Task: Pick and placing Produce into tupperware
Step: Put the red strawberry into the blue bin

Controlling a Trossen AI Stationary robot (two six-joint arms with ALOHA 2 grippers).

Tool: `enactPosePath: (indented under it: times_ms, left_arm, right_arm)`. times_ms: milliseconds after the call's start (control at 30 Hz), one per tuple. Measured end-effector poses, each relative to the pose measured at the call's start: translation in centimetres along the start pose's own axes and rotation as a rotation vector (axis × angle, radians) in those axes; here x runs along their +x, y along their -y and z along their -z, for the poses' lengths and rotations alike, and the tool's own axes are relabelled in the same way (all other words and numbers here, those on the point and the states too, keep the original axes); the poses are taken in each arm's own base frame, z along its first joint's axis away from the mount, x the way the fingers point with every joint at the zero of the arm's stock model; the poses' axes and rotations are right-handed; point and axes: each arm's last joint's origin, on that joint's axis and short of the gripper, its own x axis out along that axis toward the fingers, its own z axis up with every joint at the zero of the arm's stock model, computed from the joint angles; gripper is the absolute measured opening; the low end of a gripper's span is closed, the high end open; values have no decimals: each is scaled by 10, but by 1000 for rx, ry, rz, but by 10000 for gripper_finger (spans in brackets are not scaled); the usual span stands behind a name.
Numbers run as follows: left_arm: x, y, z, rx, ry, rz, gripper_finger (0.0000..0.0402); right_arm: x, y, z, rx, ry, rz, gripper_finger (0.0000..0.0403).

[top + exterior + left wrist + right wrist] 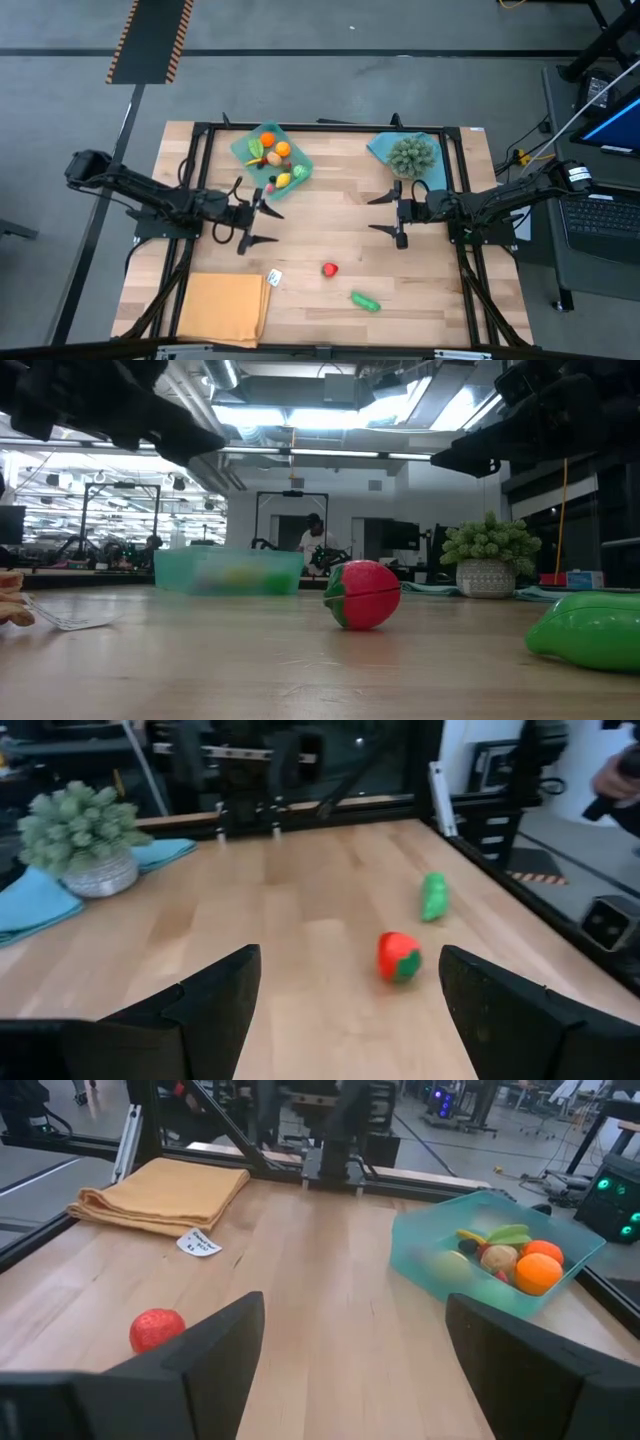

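The tupperware [271,156] sat near the far edge of the counter [330,225], a bit left of the middle. It already had produce in it: an orange bit [282,150], yellow and green bits too.

Two bits were not in yet. A red piece [329,269] and a green piece [365,301] lay near the front edge of the counter, close to each other but not touching.

The left tool [262,225] hung over the counter just in front of the tupperware. Its fingers were spread wide w/ nothing btwn them. The right tool [387,214] hung near the middle, by the grey-green plant [412,155] on the blue cloth [385,148]. It was wide open and empty too.

What could go wrong, I think: the red piece looked round, so a poke from one finger could make it roll off toward the front edge. The green one lay even closer to that edge. A small white tag [274,277] and an orange cloth [224,308] lay nearby, at the front left, and a low swing could drag them. Also both tools were near each other, so they might bump if both reached in at once.
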Motion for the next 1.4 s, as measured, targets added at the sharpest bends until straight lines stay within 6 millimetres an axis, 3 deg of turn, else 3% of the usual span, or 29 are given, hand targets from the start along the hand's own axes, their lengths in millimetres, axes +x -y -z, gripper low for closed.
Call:
enactPosePath:
  times_ms: [300,767,1033,1167,1400]
  left_arm:
    - [-1,16,0,21,4,89,298]
    - [4,22,-11,14,66,112,298]
    - [49,39,-21,31,-46,145,298]
    - [76,46,-27,-15,-197,106,298]
    - [118,58,-51,-39,-371,51,298]
  right_arm:
    - [0,0,-3,9,27,3,312]
    - [0,0,-3,49,31,3,312]
    - [0,-3,-4,113,40,-115,312]
    - [-1,-6,-4,144,41,-201,312]
    - [-2,-14,-3,144,21,-261,312]
